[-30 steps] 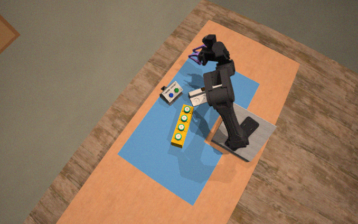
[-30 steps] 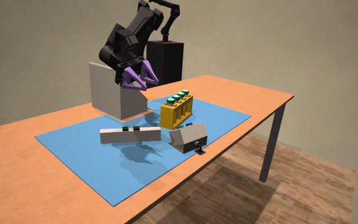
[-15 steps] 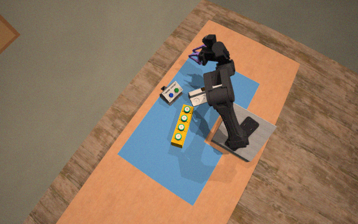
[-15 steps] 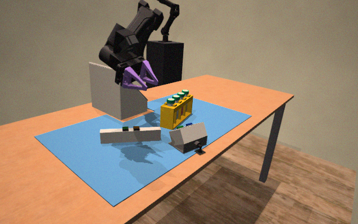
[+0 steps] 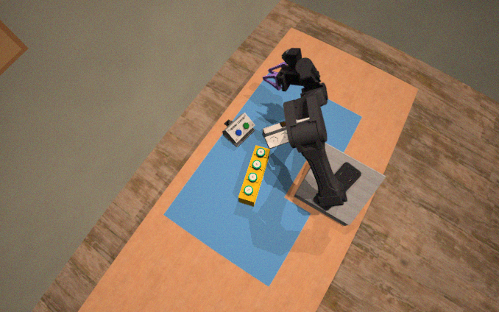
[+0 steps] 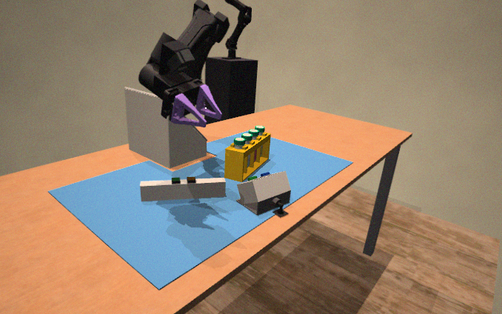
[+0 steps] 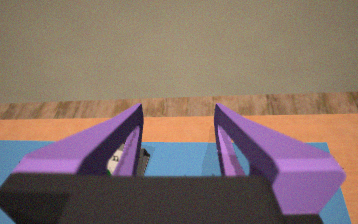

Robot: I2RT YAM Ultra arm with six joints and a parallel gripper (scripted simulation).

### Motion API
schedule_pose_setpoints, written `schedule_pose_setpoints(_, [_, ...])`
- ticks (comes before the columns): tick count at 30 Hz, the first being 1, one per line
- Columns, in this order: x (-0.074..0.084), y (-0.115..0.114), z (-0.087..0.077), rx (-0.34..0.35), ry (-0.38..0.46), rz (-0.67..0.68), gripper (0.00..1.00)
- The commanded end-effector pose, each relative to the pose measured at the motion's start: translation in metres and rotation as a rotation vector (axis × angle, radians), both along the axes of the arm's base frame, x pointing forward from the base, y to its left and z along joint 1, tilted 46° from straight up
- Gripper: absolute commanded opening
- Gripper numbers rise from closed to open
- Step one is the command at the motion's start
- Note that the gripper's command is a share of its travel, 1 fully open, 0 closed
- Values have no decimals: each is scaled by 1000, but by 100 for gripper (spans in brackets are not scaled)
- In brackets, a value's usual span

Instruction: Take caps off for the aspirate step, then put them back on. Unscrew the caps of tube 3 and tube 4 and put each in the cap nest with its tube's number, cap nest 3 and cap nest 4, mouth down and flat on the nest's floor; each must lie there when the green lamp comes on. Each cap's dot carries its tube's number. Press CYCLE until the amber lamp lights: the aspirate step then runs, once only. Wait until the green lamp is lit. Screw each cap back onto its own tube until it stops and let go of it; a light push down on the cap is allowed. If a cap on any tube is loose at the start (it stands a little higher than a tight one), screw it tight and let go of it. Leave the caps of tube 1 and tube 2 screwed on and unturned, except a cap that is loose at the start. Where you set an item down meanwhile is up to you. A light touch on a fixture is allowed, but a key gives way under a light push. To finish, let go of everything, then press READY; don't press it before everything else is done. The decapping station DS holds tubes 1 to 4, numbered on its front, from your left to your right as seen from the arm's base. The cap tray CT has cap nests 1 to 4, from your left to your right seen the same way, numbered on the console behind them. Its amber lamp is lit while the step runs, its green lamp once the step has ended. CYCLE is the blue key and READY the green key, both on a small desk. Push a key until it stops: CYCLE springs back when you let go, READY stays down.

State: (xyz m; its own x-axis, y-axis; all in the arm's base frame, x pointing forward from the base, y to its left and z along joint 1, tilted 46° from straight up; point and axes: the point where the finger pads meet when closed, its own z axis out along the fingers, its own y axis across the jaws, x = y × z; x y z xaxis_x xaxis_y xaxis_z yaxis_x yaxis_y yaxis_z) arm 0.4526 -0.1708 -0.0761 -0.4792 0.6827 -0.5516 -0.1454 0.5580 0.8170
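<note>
The black arm's purple two-fingered gripper (image 6: 196, 107) hung high above the table with its fingers half parted and nothing between them. The yellow decapping station (image 5: 254, 176), a long block carrying four green-rimmed caps in a row, stood on the blue mat (image 5: 221, 228) well below and apart from the gripper, back toward the arm's base. Its long axis ran roughly toward the small grey key desk (image 5: 238, 129) with the blue and green keys. All four caps sat on their tubes; the cap of tube 3 (image 5: 257, 164) and the cap of tube 4 (image 5: 260, 151), by my count, were at the row's end nearer the desk and the gripper. The tool would probably have to pull back and descend.
</note>
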Motion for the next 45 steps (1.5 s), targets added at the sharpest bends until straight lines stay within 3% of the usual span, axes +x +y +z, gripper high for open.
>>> schedule_pose_setpoints(1, [-4,2,6,-11,3,4,49])
schedule_pose_setpoints(4, [7,6,0,-17,102,1,49])
schedule_pose_setpoints(10, [1,31,-8,-34,293,49,49])
schedule_pose_setpoints(17, [1,31,-8,-34,293,49,49])
schedule_pose_setpoints(23, [-16,56,-9,-60,459,129,49])
schedule_pose_setpoints(29, [-32,75,-6,-76,542,183,49])
schedule_pose_setpoints(34, [-37,79,-5,-81,568,202,49])
schedule_pose_setpoints(36, [-44,86,-3,-91,620,243,49])
schedule_pose_setpoints(45, [-72,108,7,-106,704,317,49])
